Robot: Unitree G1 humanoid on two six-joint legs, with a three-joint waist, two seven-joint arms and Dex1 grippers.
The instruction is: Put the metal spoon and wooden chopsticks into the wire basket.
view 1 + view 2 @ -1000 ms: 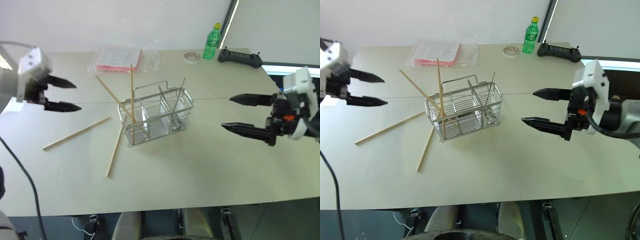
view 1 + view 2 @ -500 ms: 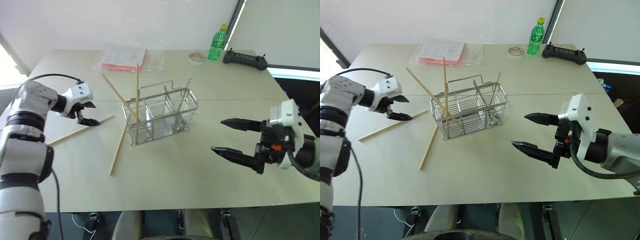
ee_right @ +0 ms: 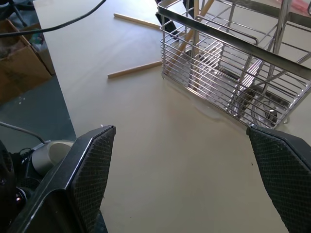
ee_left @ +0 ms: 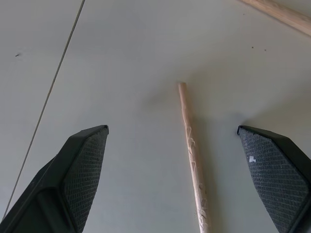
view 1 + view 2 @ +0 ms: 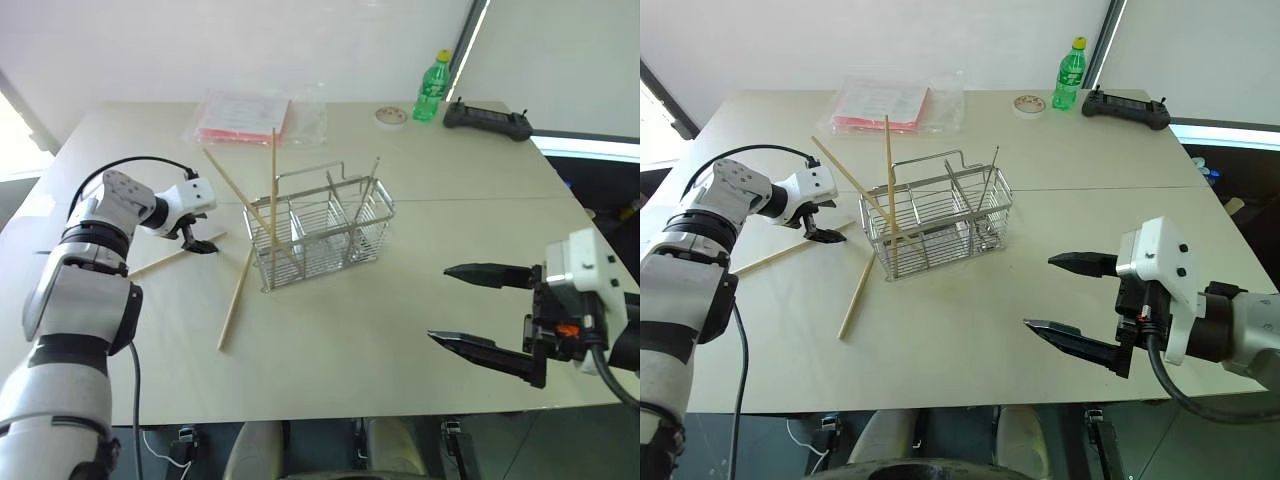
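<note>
The wire basket stands mid-table. Two wooden chopsticks stick up out of its left end, one upright and one leaning left. The metal spoon rests in the right end, its thin handle poking above the rim. Two more chopsticks lie on the table: one by the basket's left corner, another further left. My left gripper is open just above the basket-side end of that further one, which lies between its fingers. My right gripper hovers open and empty, right of the basket.
At the far edge are a plastic bag of red papers, a tape roll, a green bottle and a black controller. A cardboard box sits on the floor beyond the table's edge.
My left gripper has come down and in toward the basket, over the end of the chopstick lying on the table. The right gripper drew back toward the table's front edge. Both stayed open.
</note>
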